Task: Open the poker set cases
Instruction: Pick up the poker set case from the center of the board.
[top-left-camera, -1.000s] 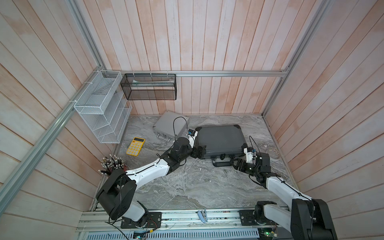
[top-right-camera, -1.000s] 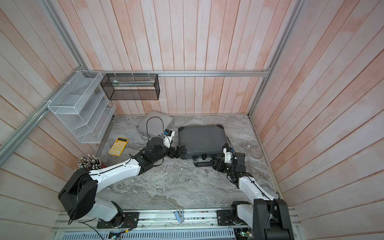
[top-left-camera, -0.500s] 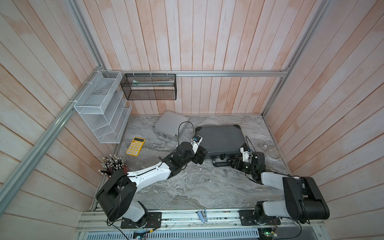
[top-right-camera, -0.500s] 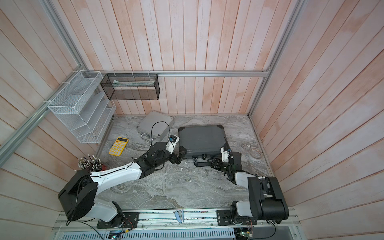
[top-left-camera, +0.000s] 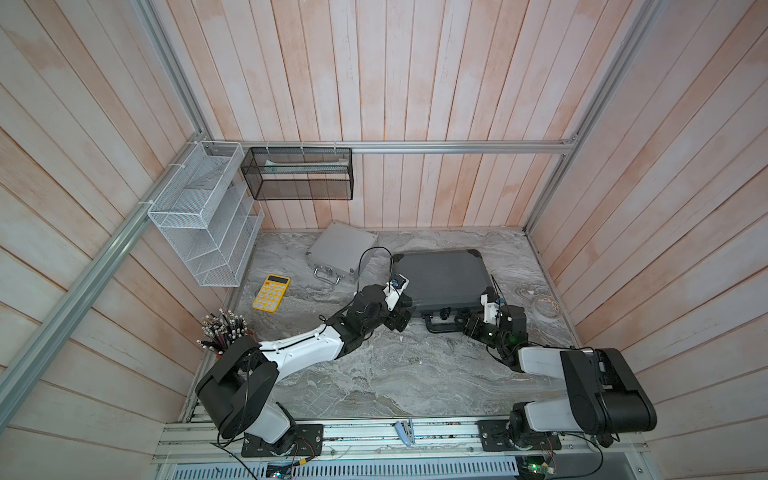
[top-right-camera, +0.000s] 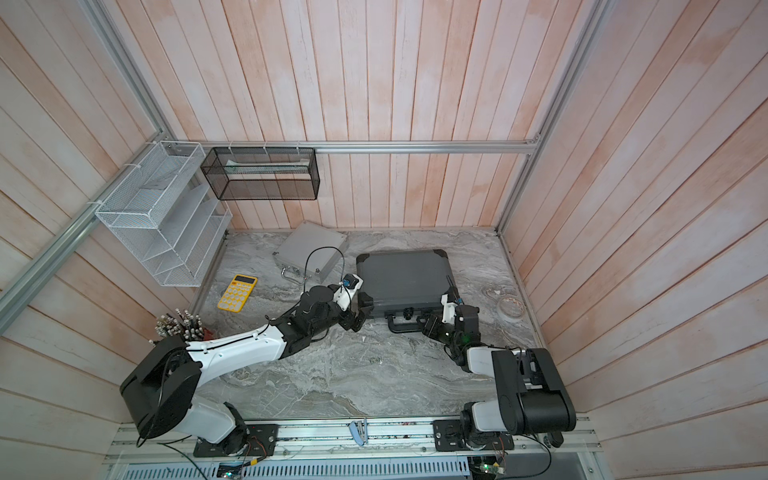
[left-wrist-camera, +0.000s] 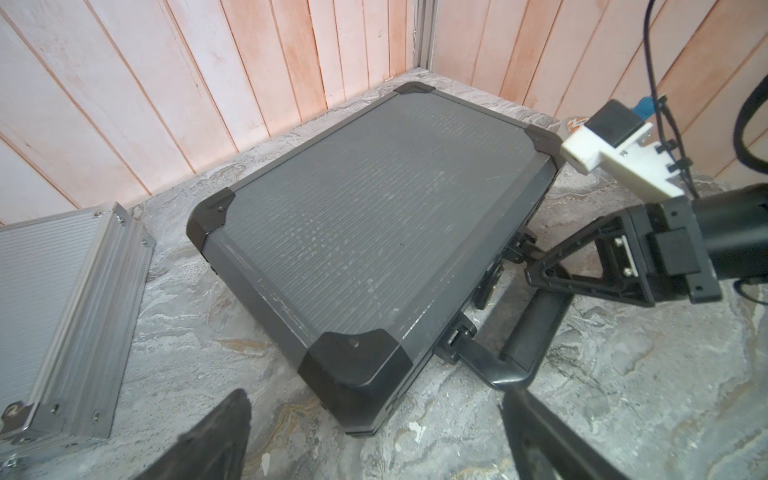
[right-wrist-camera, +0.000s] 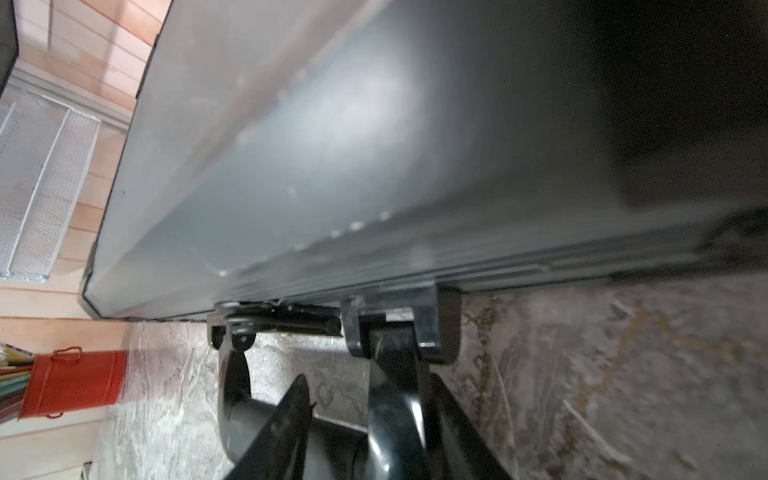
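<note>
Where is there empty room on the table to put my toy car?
The biggest bare patch of the table lies at the front, between the left arm and right arm. A thin strip runs behind the grey case along the back wall. It is crowded at that case's front edge, where both arms meet, and near the silver case and yellow calculator.

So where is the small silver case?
In a top view the silver case lies closed by the back wall, left of the dark-grey case, farther back than the yellow calculator.
</note>
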